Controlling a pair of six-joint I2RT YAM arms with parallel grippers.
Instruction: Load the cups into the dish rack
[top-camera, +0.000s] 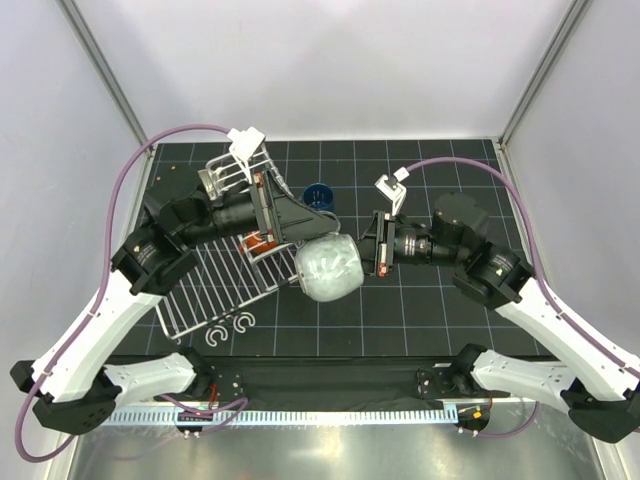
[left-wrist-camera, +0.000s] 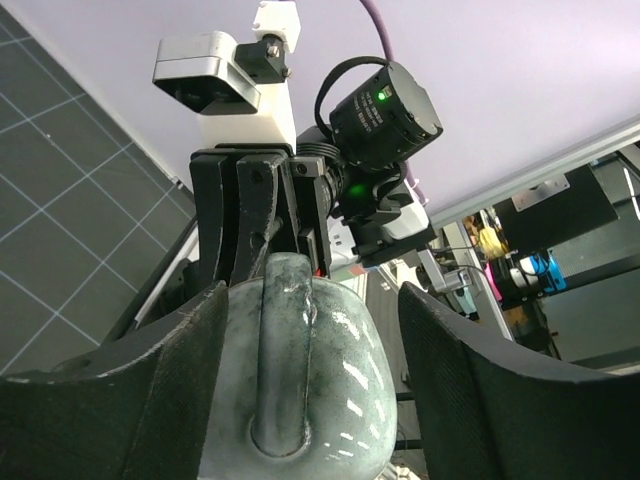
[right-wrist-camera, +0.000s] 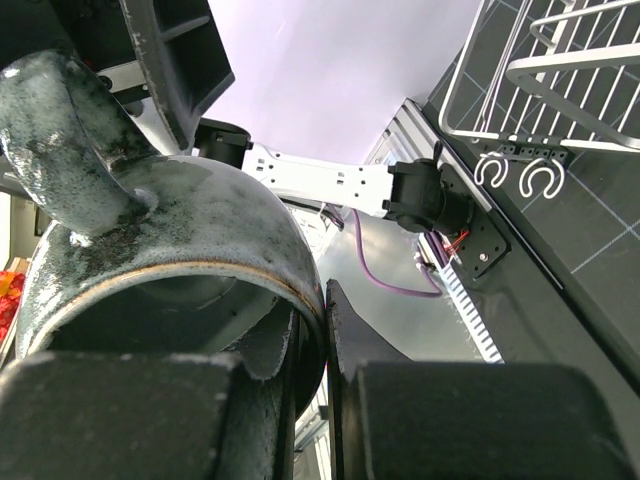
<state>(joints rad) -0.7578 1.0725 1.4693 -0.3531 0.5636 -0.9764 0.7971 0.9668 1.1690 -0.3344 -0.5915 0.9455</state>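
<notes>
Speckled grey mug (left-wrist-camera: 300, 370), its rim clenched by the right hand (right-wrist-camera: 314, 335), sits within the released left hand (left-wrist-camera: 312, 310).

- The speckled grey cup (top-camera: 328, 268) looks like glazed ceramic. Its mottled grey-green skin is glossy with bright highlights, and a thin brownish line edges the rim.
- The fingers (left-wrist-camera: 140, 400) of the left gripper (left-wrist-camera: 312, 290) are dark matt plastic, faintly grainy and scuffed.
- The right gripper (right-wrist-camera: 322, 320) has fingers (right-wrist-camera: 450, 420) of the same black matt plastic, finely rough.
- The dish rack (top-camera: 215, 290) is thin, smooth silver-white wire with a soft sheen.
- The blue cup (top-camera: 319, 193) has a dark glossy glaze.
- The mat (top-camera: 420, 310) is black and matt, ruled with a pale grid.
- The cable (top-camera: 130, 170) has a smooth purple sheath.
</notes>
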